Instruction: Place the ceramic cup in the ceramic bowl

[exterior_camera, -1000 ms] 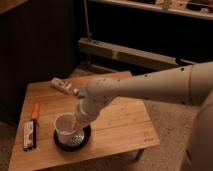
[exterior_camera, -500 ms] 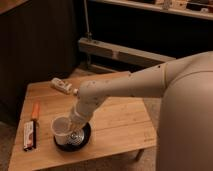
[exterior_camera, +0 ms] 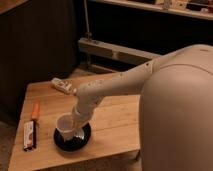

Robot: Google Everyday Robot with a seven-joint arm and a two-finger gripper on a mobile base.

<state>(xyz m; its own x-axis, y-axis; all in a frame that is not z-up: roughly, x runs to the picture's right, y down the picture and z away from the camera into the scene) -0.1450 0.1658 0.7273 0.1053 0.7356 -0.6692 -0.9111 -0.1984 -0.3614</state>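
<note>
The white robot arm (exterior_camera: 117, 85) reaches from the large rounded body on the right side of the view, goes down and to the left over the wooden tabletop (exterior_camera: 117, 122), and bends at the wrist so that its last part points steeply down at the ceramic bowl (exterior_camera: 73, 138). The tool (exterior_camera: 76, 129) is at the end of this part, directly over the bowl, well above its inside. The ceramic cup (exterior_camera: 65, 124) is at the tool, over the left part of the bowl; it is tilted, with its open mouth turned up and to the left, and the pale inside shows. The tool is pressed against the right side of the cup. Whether the cup's base touches the bowl I cannot tell.

The bowl stands on the front left part of the tabletop. To the left of the bowl, near the edge, lies a flat black and white packet (exterior_camera: 30, 135), and behind it, farther from the bowl, a thin orange object (exterior_camera: 35, 110). Behind the bowl, partly under the arm, lies a small white bottle (exterior_camera: 61, 85) with some red on it.
</note>
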